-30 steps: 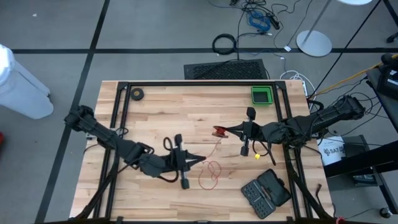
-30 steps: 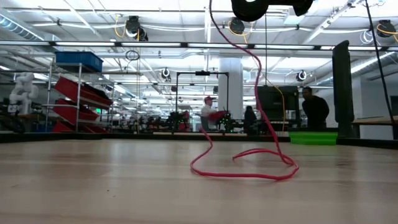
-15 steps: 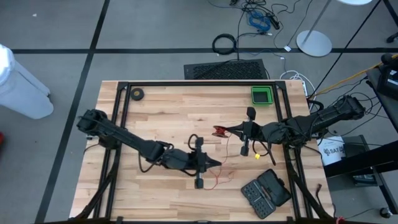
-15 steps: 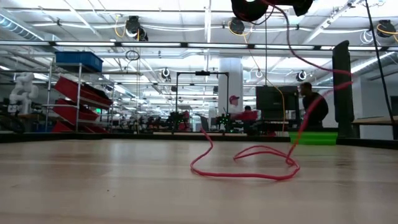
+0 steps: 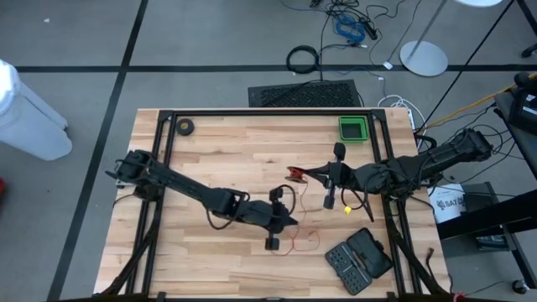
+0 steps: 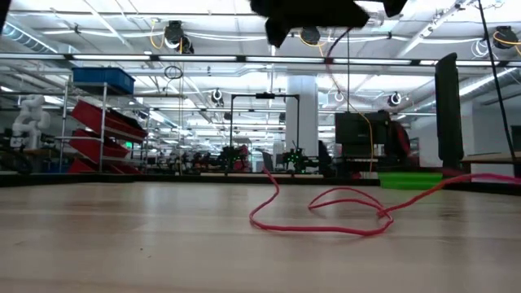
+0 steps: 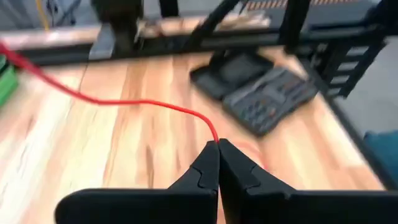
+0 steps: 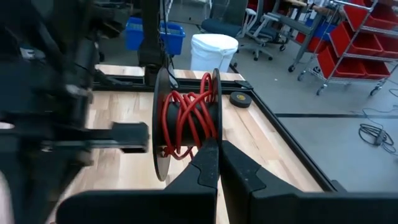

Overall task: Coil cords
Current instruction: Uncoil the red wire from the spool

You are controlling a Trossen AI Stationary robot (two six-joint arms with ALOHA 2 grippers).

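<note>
left pincer [image 7: 217, 144] clenched on red cord [image 7: 140, 104], centre frame | right pincer [image 8: 217, 144] clenched on reel [image 8: 186, 122] | risk: we fear loose loops on bench [image 5: 218, 151] snagging, slipping

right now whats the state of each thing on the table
red cord: part wound on the reel, the rest loose on the table, pinched by the left gripper
reel: held by the right gripper
left gripper: shut on the cord
bit case: open, lying flat
green tray: at the far edge
</note>
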